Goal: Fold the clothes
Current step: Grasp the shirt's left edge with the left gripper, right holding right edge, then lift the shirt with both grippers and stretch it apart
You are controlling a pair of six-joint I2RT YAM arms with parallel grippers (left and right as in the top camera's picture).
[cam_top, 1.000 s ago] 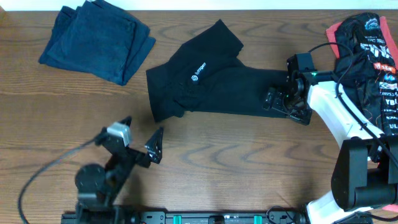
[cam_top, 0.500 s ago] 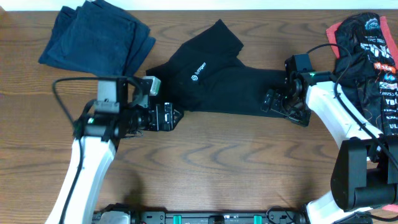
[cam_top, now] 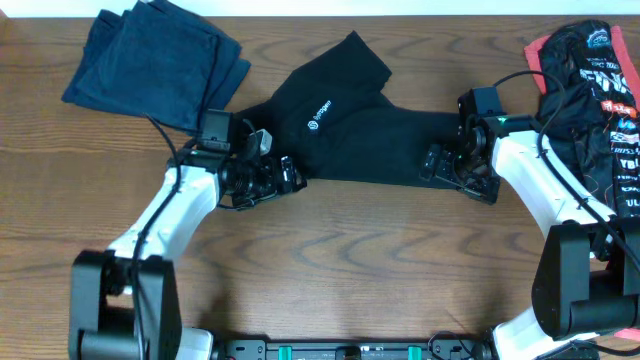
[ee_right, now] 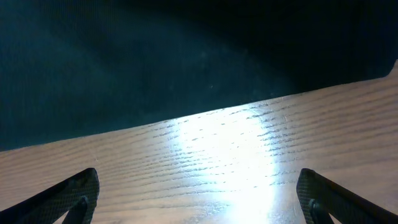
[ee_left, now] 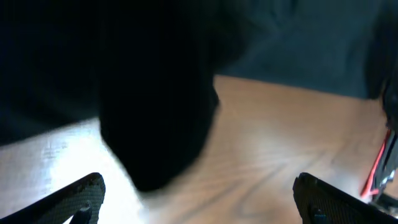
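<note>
Both left gripper (cam_top: pixel 288 176) and right gripper (cam_top: pixel 438 170) gaping, empty; black shirt (cam_top: pixel 380 135), logo (cam_top: pixel 318 113) illegible

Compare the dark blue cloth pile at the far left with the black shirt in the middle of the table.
The dark blue cloth pile is plain; the black shirt bears a small white logo. The blue pile is folded in layers; the black shirt lies spread and rumpled. The blue pile is compact; the black shirt covers more of the wooden table. Both are soft fabric.
</note>
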